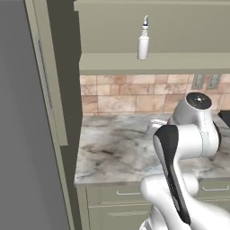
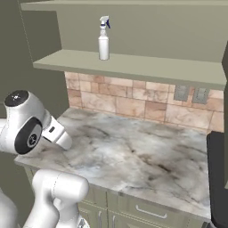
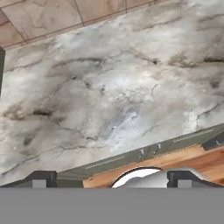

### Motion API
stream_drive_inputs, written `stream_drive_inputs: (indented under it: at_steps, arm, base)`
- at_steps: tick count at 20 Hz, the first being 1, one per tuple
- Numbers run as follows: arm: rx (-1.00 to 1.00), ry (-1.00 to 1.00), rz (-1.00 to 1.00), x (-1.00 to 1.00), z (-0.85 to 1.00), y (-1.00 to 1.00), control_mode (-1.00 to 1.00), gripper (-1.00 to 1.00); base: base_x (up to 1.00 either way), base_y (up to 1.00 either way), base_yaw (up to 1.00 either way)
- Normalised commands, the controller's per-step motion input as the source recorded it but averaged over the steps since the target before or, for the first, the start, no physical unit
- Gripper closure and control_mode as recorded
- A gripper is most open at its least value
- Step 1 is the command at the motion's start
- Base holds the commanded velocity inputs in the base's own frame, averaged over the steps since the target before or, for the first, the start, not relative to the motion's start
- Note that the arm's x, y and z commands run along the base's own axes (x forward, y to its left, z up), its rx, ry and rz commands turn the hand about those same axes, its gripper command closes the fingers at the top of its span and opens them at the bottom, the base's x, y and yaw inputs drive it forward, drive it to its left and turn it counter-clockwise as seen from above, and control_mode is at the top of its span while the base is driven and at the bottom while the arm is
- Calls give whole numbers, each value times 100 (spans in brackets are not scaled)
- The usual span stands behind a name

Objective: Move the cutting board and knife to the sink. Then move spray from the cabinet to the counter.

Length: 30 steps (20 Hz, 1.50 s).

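Note:
The spray (image 1: 143, 42) (image 2: 103, 40), a slim white bottle with a white-and-blue trigger, stands upright on the lower shelf of the sage-green cabinet (image 1: 152, 63) (image 2: 133, 67), whose inside is exposed. Below it lies the marble counter (image 1: 121, 148) (image 2: 133, 151) (image 3: 113, 96). In the hand view my gripper (image 3: 111, 181) is open, its two dark fingertips (image 3: 40, 179) far apart with nothing between them. It looks down over the counter's front edge, well below the spray. The cutting board, knife and sink are out of view.
A tall grey fridge (image 1: 22, 134) walls off the left side. The brown tile backsplash carries two outlets (image 2: 191, 94). A black stovetop (image 2: 218, 178) borders the counter on the right. Green drawers (image 1: 117, 193) sit under the counter. My white arm's elbow (image 1: 193, 130) rises in front.

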Motion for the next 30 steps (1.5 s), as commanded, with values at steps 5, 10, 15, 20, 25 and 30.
stream_drive_inputs:
  at_steps: [5, 10, 15, 20, 25, 30]
  arm:
    - [-18, -7, 7, 3, 46, 7, -100, -100]
    - [-19, -3, 12, 1, 44, 0, -100, -100]
    - [-17, -2, 12, 0, 40, 0, -100, -100]
    - [0, 10, 15, 1, 53, -3, -100, -100]
    - [2, 3, 17, 0, 49, -9, -100, -100]
    - [6, -4, 12, 14, 38, -3, -100, -100]
  base:
    - [0, 0, 0]
    - [0, 0, 0]
    - [0, 0, 0]
    - [0, 0, 0]
    - [0, 0, 0]
    - [0, 0, 0]
